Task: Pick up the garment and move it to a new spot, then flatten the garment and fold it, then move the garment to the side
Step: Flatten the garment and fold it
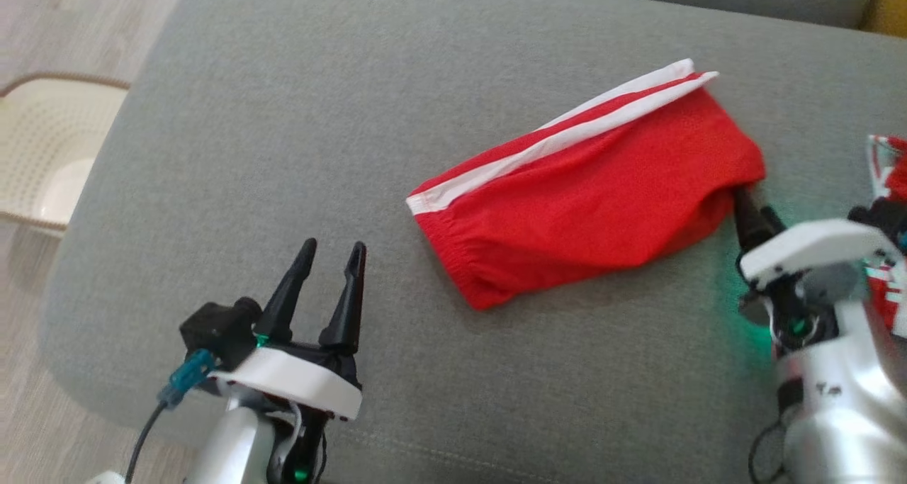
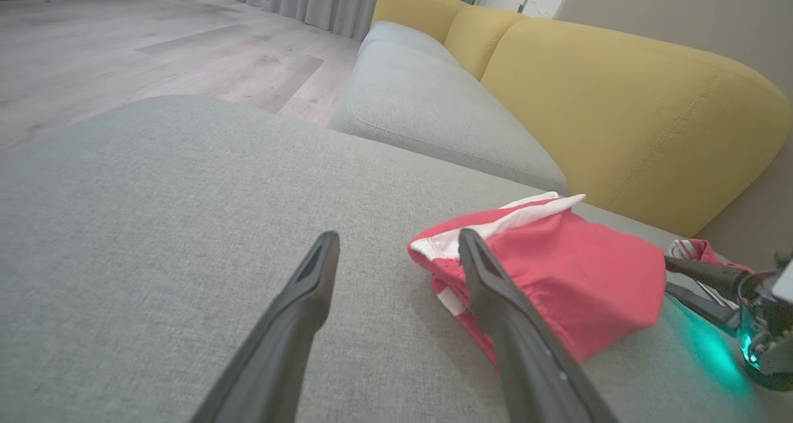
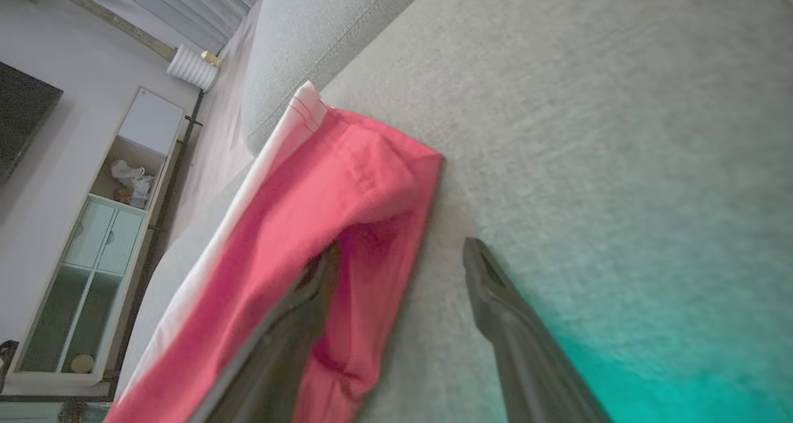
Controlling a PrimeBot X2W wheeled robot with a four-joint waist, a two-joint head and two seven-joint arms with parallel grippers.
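The garment [image 1: 588, 193], red shorts with white side stripes, lies folded on the grey sofa cushion [image 1: 283, 115], its elastic waistband toward my left. My left gripper [image 1: 333, 249] hovers open and empty at the front left, a short way from the waistband end [image 2: 446, 256]. My right gripper [image 1: 751, 211] stands open at the garment's right end. In the right wrist view one finger [image 3: 310, 287] is tucked into the red fabric [image 3: 322, 200], while the other finger [image 3: 495, 299] rests over bare cushion beside it. From the left wrist view, the right gripper [image 2: 669, 274] meets the cloth's far edge.
Another red and white cloth [image 1: 889, 179] lies at the right edge, behind my right arm. A white perforated basket [image 1: 42, 151] sits on the wood floor to the left. Yellow back cushions [image 2: 619, 101] and a second grey seat [image 2: 421, 95] lie beyond the garment.
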